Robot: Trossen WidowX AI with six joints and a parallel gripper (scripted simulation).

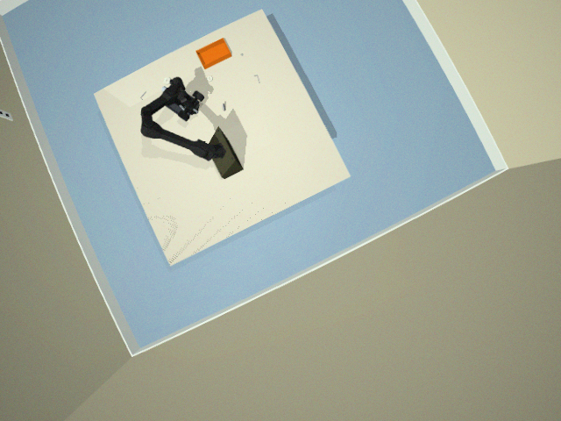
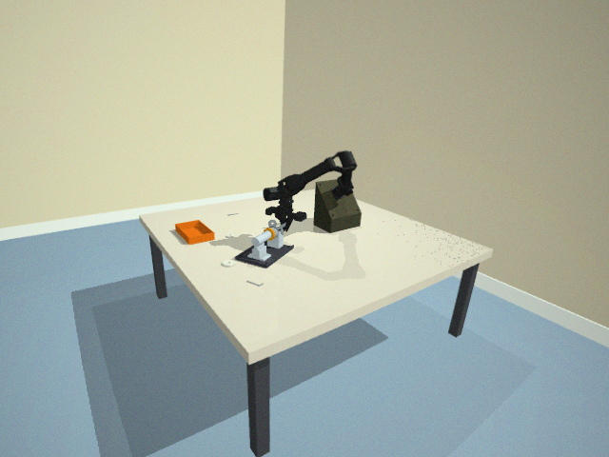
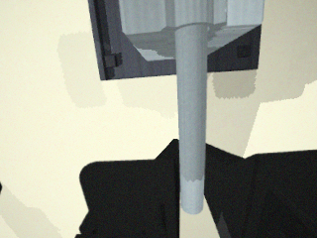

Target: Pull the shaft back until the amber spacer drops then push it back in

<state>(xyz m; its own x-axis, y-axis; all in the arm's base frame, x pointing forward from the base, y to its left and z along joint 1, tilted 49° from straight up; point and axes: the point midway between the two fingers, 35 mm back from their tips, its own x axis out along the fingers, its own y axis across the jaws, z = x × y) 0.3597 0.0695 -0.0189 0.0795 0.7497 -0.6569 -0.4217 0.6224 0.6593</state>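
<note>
The pale grey shaft (image 3: 192,104) runs out of a light grey block (image 3: 149,25) on the dark base plate (image 3: 149,69) (image 2: 266,263). My gripper (image 3: 183,144) (image 2: 285,228) is shut on the shaft near its free end, whose tip shows between the fingers in the wrist view. In the exterior view, the amber spacer (image 2: 272,232) is around the shaft line between the front block (image 2: 259,251) and the rear block (image 2: 277,240), above the plate. Any other spacers on the shaft cannot be made out. In the top view, the arm mostly hides the fixture.
An orange tray (image 1: 214,53) (image 2: 195,233) stands near the table edge. White rings (image 1: 209,78) (image 2: 227,263) and L-shaped keys (image 1: 257,78) (image 2: 254,283) lie around the fixture. A small grey part (image 1: 223,106) lies beside it. The arm's dark wedge-shaped base (image 1: 230,160) (image 2: 339,213) stands behind.
</note>
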